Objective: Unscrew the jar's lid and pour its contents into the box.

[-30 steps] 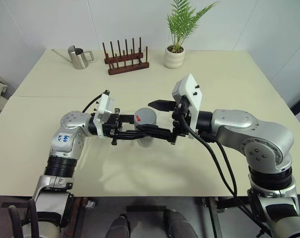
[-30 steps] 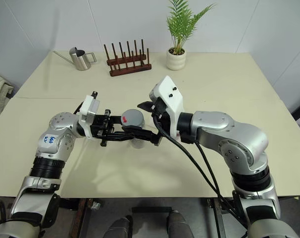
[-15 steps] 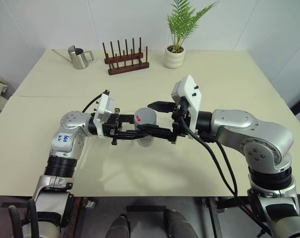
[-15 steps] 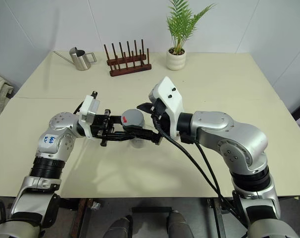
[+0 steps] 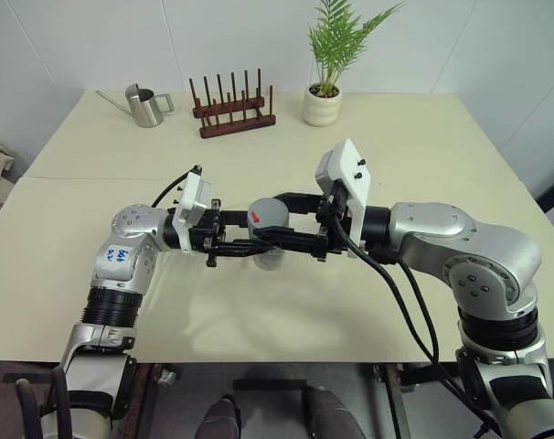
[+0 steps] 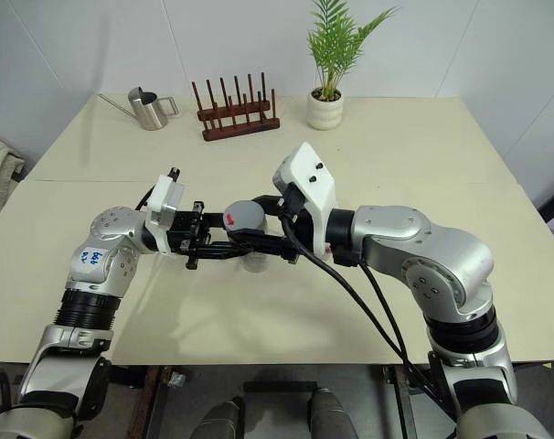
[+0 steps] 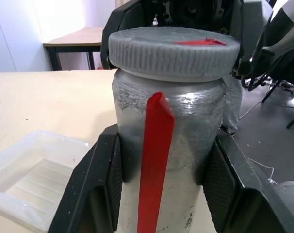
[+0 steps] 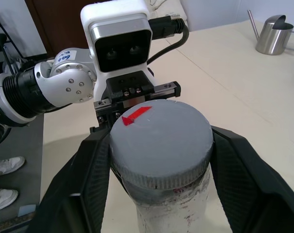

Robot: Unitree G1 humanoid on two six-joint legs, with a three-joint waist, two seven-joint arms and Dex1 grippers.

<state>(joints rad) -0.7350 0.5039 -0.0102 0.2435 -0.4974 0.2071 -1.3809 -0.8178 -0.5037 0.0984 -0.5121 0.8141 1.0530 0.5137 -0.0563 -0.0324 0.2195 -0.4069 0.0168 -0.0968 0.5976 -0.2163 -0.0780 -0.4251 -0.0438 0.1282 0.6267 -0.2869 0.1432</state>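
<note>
Closest to me, my two arms meet over the near half of the cream table (image 5: 423, 146), both grippers level and pointing at each other. My left gripper (image 7: 161, 184) is clamped narrow on the body of the jar (image 7: 186, 121), one black finger (image 7: 101, 179) pressed on each side of it, the red stripe (image 7: 154, 160) running down the jar's side between them. The jar stands upright in that grip, held above the tabletop. My right gripper (image 8: 159, 160) has its fingers (image 8: 244, 165) closing in around the rim of the lid (image 8: 161, 138), one on each side, but does not hold the lid yet. The lid sits on the jar's mouth, grey and ribbed round its edge, with a red mark (image 8: 135, 115) on its flat top. From the head camera the lid (image 5: 269, 214) shows between the two wrists, with the jar's paler body just below it.

I cannot see the contents through the jar's wall.

The box (image 7: 35, 179) lies on the table beside and below the jar, clear, shallow and open upward.

Farther back, well apart from my arms, a steel watering can (image 5: 144, 105) stands at the far left, a dark wooden rack of pegs (image 5: 231, 108) to its right, and a potted green plant in a white pot (image 5: 322, 105) beyond that
</note>
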